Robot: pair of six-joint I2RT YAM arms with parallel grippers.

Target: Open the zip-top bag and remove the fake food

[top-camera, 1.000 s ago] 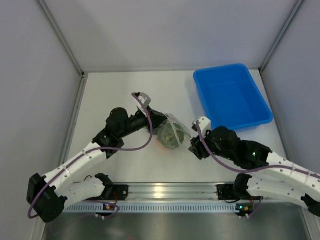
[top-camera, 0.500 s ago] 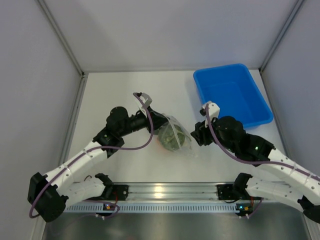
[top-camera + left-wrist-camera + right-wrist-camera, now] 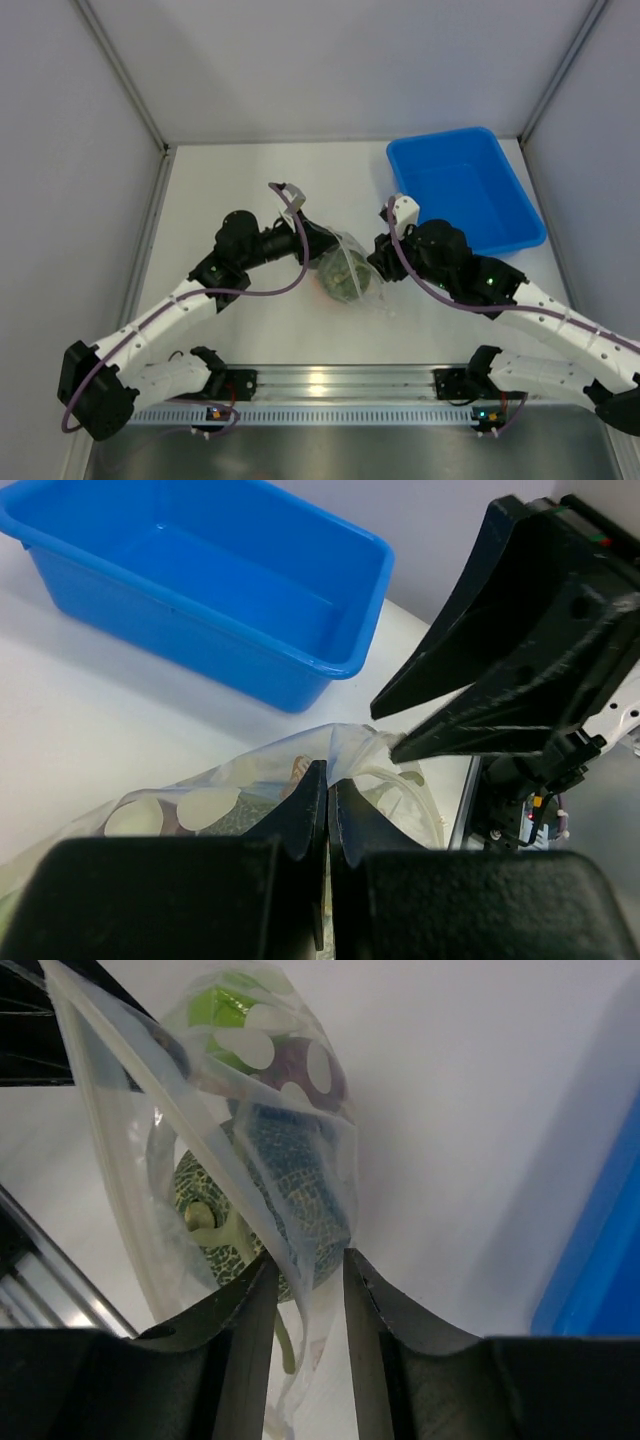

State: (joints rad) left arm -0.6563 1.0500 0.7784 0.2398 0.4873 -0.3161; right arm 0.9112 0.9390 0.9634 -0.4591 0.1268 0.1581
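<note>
The zip-top bag [image 3: 348,272] lies mid-table, clear with white dots. It holds fake food: a netted melon [image 3: 290,1175], a green apple [image 3: 215,1008] and a small dark piece [image 3: 300,1065]. My left gripper [image 3: 325,241] is shut on the bag's top edge [image 3: 345,750], with its jaws pressed together [image 3: 328,782]. My right gripper [image 3: 378,262] is at the bag's right side. It is open, and its jaws [image 3: 305,1270] straddle a flap of the bag's film without clamping it. The right fingers [image 3: 480,705] show close above the bag in the left wrist view.
A blue bin [image 3: 465,192] stands empty at the back right, just beyond the right arm; it also shows in the left wrist view [image 3: 200,580] and at the right edge of the right wrist view [image 3: 605,1240]. Grey walls enclose the table on three sides.
My right gripper has moved up and left, from the bag's lower right to its right edge, and now has the film between its jaws. The left gripper has kept its hold.
</note>
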